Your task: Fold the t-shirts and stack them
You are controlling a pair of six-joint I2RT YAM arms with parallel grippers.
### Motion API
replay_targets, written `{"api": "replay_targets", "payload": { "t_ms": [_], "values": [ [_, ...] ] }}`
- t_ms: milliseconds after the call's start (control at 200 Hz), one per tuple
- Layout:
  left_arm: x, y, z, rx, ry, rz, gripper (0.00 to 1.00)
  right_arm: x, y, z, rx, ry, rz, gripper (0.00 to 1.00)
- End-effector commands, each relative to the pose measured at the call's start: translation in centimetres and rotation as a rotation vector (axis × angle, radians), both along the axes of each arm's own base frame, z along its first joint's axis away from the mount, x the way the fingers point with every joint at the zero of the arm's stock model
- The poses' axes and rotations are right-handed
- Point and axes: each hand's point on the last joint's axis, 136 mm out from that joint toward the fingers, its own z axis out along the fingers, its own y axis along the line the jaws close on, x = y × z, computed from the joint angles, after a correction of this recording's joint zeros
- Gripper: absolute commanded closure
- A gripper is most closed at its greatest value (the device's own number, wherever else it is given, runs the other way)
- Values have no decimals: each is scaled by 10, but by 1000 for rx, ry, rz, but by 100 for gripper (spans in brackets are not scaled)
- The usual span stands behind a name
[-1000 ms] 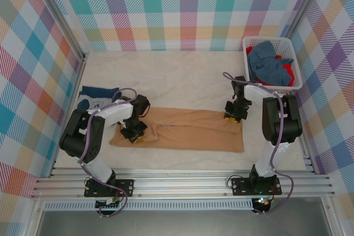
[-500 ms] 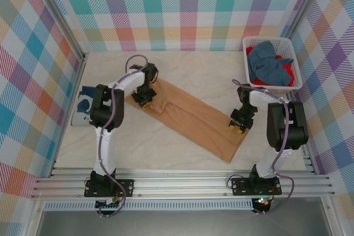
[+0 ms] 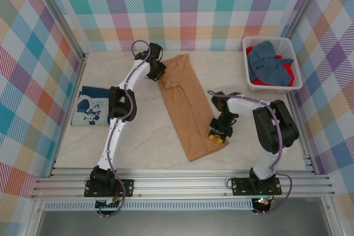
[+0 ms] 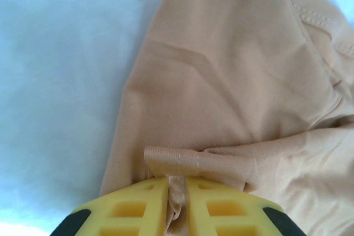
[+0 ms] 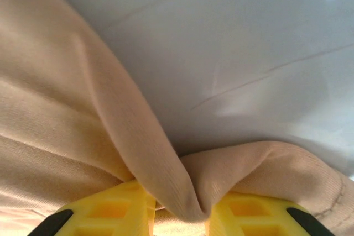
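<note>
Low and right of centre in the overhead view, the right end effector [image 3: 217,136] is clamped on the near end of the tan t-shirt [image 3: 187,106]. Its wrist camera shows a thick fold of tan cloth pinched between the two yellow fingers. The shirt, already narrowed to a long strip, now runs from that grip diagonally up the frame across the pale tabletop [image 3: 138,136]. A second ago it lay crosswise, left to right, along the lower part of the frame; both arms have swung it about a quarter turn without letting go.

At the left edge, a navy t-shirt [image 3: 93,106] with a pale print lies folded flat, well apart from the work.

Near the top centre, the left arm is stretched long and its left end effector [image 3: 156,73] is closed tight on the far end of the strip. In its wrist camera, a hemmed edge is gathered between the yellow fingers.

In the upper right corner, a white lattice basket [image 3: 271,38] holds a crumpled blue shirt [image 3: 268,62] and a red shirt [image 3: 286,73], both unfolded.

The turn appears to line the strip up for a lengthwise fold, one end brought over the other. By this reading, the tan shirt is mid-fold, one shirt is done, and two wait.
</note>
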Motion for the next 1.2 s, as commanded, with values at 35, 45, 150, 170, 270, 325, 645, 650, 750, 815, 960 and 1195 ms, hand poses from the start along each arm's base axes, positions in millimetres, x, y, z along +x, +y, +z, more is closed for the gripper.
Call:
{"api": "replay_targets", "payload": {
  "t_ms": [35, 45, 150, 170, 270, 325, 645, 650, 750, 815, 960, 1195],
  "values": [
    [13, -9, -23, -104, -8, 4, 81, 0, 37, -14, 37, 42, 4, 71],
    [14, -9, -23, -105, -11, 5, 80, 0, 39, -15, 37, 46, 5, 71],
    [22, -3, -16, -133, -31, 14, 78, 4, 62, -13, 80, 55, -11, 70],
    [22, 0, -15, -135, -30, 17, 78, 5, 66, -13, 92, 58, -16, 70],
    [24, 14, -6, -137, -30, 28, 77, 14, 90, -10, 145, 61, -20, 69],
    [23, 22, 2, -118, -33, 24, 77, 21, 100, -6, 166, 58, -19, 67],
    [-26, 64, 97, 134, -39, -21, 56, 47, 87, 42, 147, -82, 5, 54],
    [-28, 64, 98, 136, -38, -22, 56, 47, 85, 43, 146, -85, 5, 54],
    [-69, 52, 110, 125, -28, -71, 56, 41, 54, 49, 127, -114, -27, 53],
    [-109, 39, 107, 98, 13, -120, 57, 35, 38, 51, 143, -142, -44, 53],
    [-229, 1, 74, -8, 189, -310, 61, 28, 43, 48, 320, -263, 108, 55],
    [-406, -29, 30, -92, 345, -507, 60, 0, 57, 29, 432, -224, 287, 57]
  ]
}}
